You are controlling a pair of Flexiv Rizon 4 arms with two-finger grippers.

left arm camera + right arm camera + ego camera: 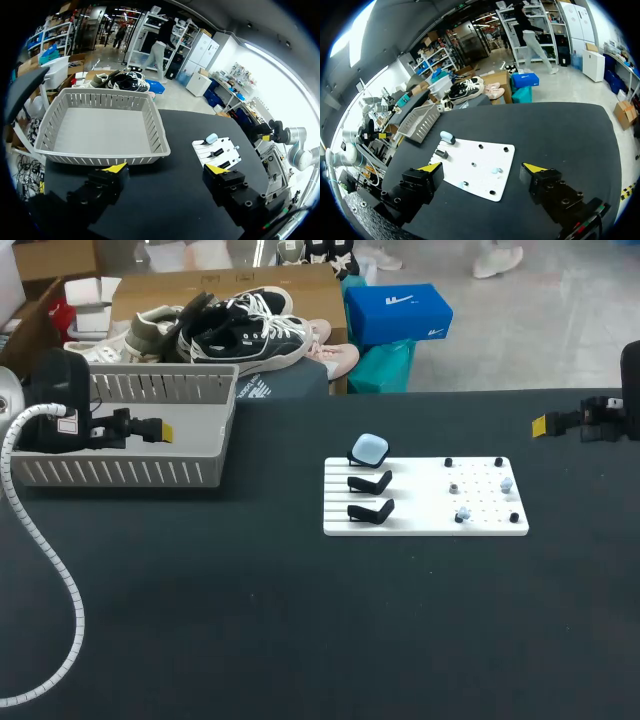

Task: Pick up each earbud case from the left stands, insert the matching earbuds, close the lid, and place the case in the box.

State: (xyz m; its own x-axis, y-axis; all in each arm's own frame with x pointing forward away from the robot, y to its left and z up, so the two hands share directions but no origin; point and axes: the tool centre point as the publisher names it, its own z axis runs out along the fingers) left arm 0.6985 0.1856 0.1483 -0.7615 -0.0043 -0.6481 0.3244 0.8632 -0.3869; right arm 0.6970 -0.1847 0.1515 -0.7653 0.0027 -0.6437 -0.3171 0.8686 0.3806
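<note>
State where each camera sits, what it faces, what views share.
Head view: above and behind, looking down on the table; left gripper, right gripper at its sides.
Left wrist view: left wrist, facing the grey basket; own open fingers show.
Right wrist view: right wrist, facing the white board; own open fingers show.
Shared: white board, blue case.

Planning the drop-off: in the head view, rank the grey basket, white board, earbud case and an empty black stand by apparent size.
1. grey basket
2. white board
3. earbud case and empty black stand look about alike; I won't rank them.
</note>
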